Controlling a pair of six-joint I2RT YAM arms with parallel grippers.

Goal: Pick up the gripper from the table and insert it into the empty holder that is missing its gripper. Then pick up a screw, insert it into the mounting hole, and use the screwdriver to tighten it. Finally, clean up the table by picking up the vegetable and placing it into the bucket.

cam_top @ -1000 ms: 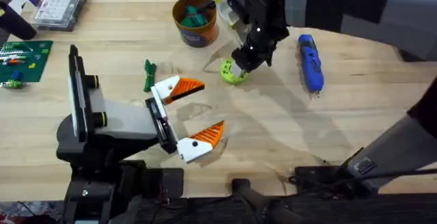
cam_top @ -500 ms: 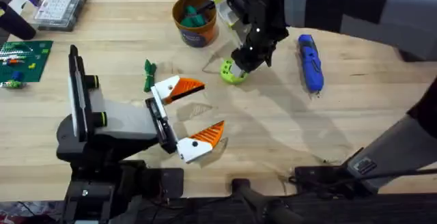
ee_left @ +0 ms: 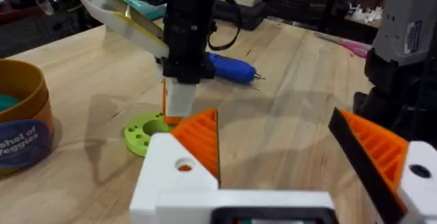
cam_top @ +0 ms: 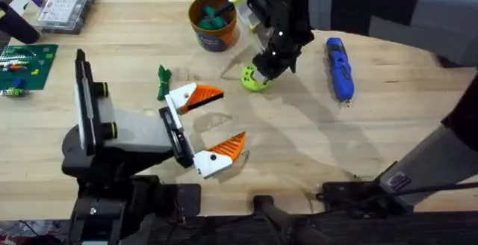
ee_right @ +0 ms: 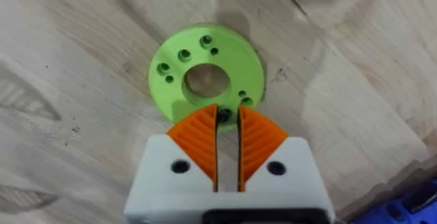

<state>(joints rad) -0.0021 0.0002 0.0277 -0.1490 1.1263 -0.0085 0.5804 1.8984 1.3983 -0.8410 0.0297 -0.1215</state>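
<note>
My right pincer (ee_right: 227, 125) hangs straight down over the lime-green ring (cam_top: 255, 79) that lies flat on the wooden table (cam_top: 314, 140), its orange pads drawn nearly together with only a thin slit between them, their tips at the ring's rim beside the centre hole; I cannot tell whether anything is pinched in that slit. From my right wrist the ring (ee_right: 205, 77) shows a big middle hole and several small holes round it. My left pincer (cam_top: 213, 125) is held sideways well above the table nearer my base, its two orange-padded fingers spread wide apart and holding nothing. The screwdriver (cam_top: 338, 67), blue and pen-shaped, lies on the table to the right of the ring and well apart from it, its thin bit pointing toward my side; from my left wrist I see it (ee_left: 229, 67) behind my right arm. The vegetable (cam_top: 162, 81), thin and dark green, lies just beyond the upper finger of my left pincer, close to it. The bucket (cam_top: 212, 22) stands upright at the far side of the table, to the left of my right arm, with teal-green pieces inside. At the far left corner sits a clear plastic box (cam_top: 66, 7) with compartments, and near it a green board (cam_top: 26, 64) at the table's left edge.
</note>
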